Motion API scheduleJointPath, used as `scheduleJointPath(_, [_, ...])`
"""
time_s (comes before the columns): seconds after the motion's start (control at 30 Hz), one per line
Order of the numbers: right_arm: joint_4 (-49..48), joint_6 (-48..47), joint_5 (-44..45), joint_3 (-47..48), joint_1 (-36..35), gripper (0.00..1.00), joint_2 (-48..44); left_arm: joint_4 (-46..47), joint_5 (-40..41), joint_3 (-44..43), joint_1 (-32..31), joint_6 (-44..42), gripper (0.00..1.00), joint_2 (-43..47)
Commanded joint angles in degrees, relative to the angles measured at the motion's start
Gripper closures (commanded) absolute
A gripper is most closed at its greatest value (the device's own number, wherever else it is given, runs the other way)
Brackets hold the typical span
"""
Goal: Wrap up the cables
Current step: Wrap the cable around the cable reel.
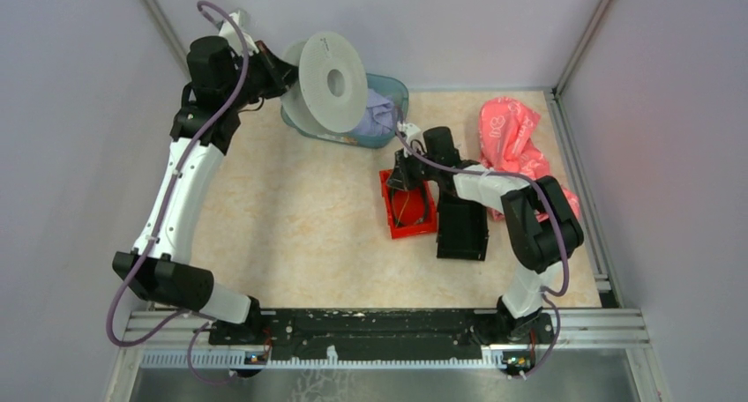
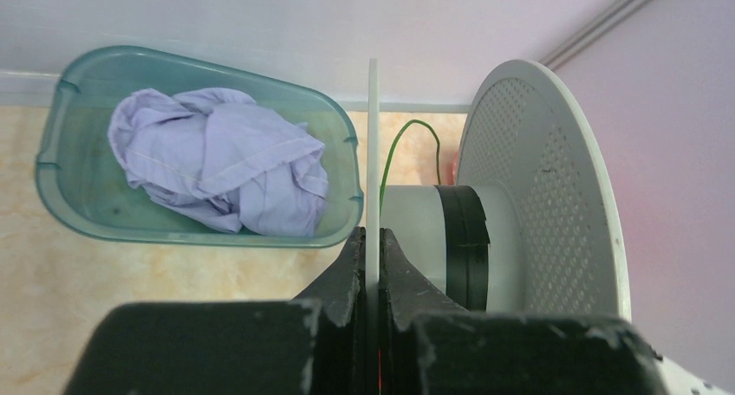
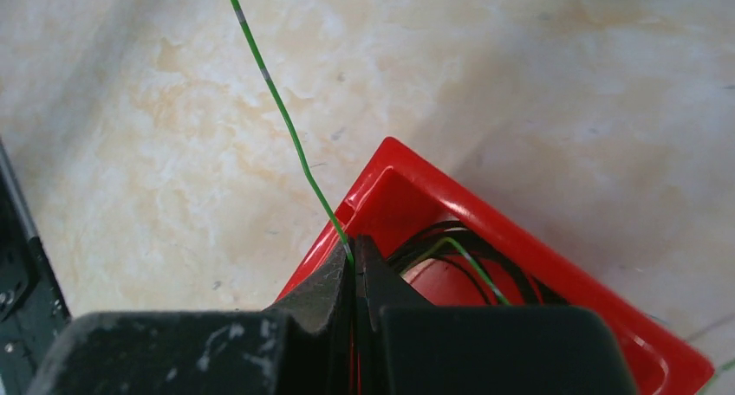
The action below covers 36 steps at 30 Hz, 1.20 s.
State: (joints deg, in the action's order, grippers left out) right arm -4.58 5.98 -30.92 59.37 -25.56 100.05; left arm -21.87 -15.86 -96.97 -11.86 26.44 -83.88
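Above the far left of the table (image 1: 291,217), the left gripper (image 2: 373,249) is clamped on one flange of the white spool (image 1: 328,83), whose hub carries only a narrow dark band. Over the red tray (image 3: 381,183), the right gripper (image 3: 355,261) pinches a green strand of the cables (image 3: 276,99). Most coils lie loose in the tray, so winding looks barely begun.

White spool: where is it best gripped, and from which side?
Probably by the rim of one thin flange, coming in edge-on from outside, as the left gripper does now, shut on it. The flange is a flat disc slim enough to fit between the fingers. The hub is wide and should be left free for the green wire.
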Motion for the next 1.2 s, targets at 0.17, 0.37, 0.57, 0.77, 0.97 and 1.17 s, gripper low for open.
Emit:
scheduleJointPath(0.17, [1.0, -2.6, -8.0, 4.4, -7.1, 1.0, 0.8, -0.2, 7.7, -5.2, 0.2, 0.9, 1.0, -1.6])
scheduleJointPath(0.37, [2.6, -4.9, -8.2, 5.7, -9.1, 1.0, -1.9, 1.5, 9.9, -2.6, 0.1, -0.8, 1.0, -1.7])
scheduleJointPath(0.57, [7.2, -8.2, -1.1, 8.0, -9.1, 1.0, -4.0, 3.6, 10.8, -0.1, 0.1, -2.5, 1.0, -1.3])
scheduleJointPath(0.77, [9.9, -11.8, -2.4, 8.3, -9.1, 1.0, -7.2, 4.4, 12.9, 1.2, -0.4, -4.1, 1.0, -1.2])
scheduleJointPath(0.97, [15.1, -13.8, -7.4, 10.4, -11.6, 1.0, -7.8, 4.5, 16.1, 1.5, -3.0, -5.9, 1.0, -2.2])
scheduleJointPath(1.17, [22.0, -17.5, -12.8, 13.9, -15.7, 1.0, -8.5, 4.8, 19.7, 1.2, -4.5, -7.5, 1.0, -3.4])
